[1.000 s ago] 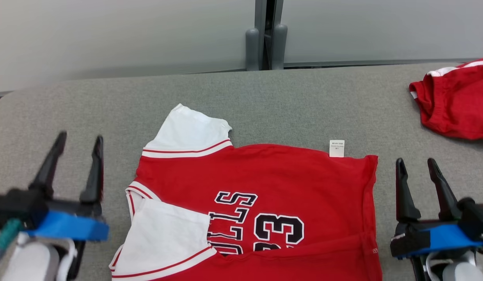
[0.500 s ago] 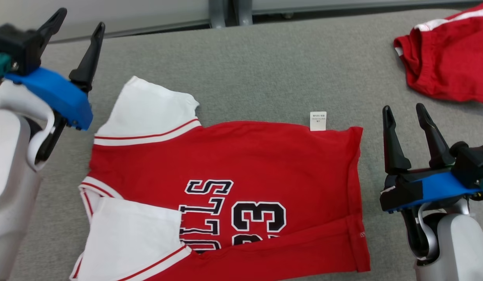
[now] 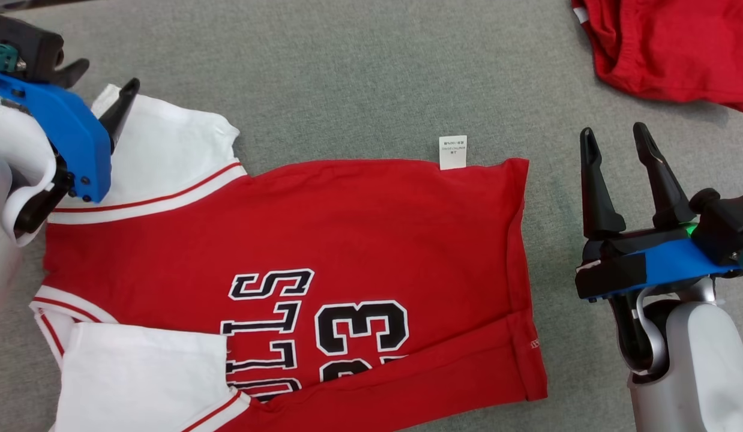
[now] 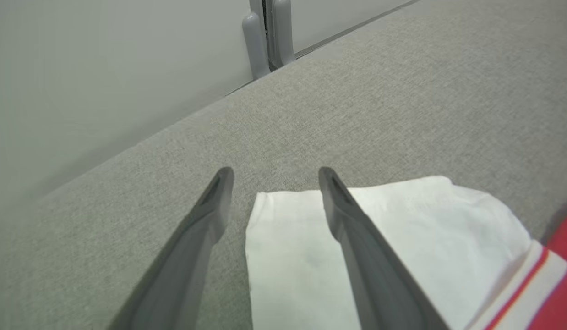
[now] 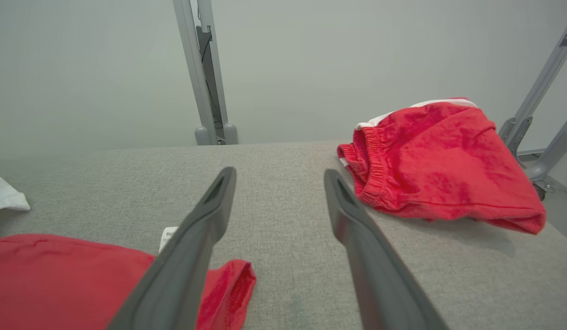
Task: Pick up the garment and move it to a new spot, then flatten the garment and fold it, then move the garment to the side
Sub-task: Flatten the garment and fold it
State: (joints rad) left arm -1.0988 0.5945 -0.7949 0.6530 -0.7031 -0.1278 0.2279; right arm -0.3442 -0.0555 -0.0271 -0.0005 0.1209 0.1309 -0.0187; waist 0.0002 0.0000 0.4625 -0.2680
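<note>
One garment (image 3: 347,240): you are looking at a red jersey with white sleeves. It is lying spread flat on the grey worktop (image 3: 359,72), across the middle and lower left of the head view.
Print (image 3: 359,327): black-and-white letters and a "23" are facing up and running sideways to you, near the bottom edge of that view.
Care label (image 3: 453,152): a small white tag is sticking out from the far edge of the red body onto the bare worktop.
Far sleeve (image 3: 167,150): it is lying flat at the upper left, white with a red-striped band, partly under the left pincer.
Near sleeve (image 3: 143,378): it is lying folded in over the red front at the lower left.
Left pincer (image 3: 104,78): its fingers are standing apart and gripping nothing. In its wrist view one finger is hanging over the far sleeve's corner and the other over bare worktop. You cannot tell whether either is touching the cloth.
Right pincer (image 3: 614,133): its fingers are standing apart and holding nothing, over bare worktop just beside the jersey's hem and not touching it.
Second red garment (image 3: 665,48): a crumpled piece with an elastic band and white trim is lying at the far right, well apart from the jersey.
Backdrop: a pale wall (image 4: 105,68) and a grey post (image 4: 265,41) are standing behind the worktop's far edge.
</note>
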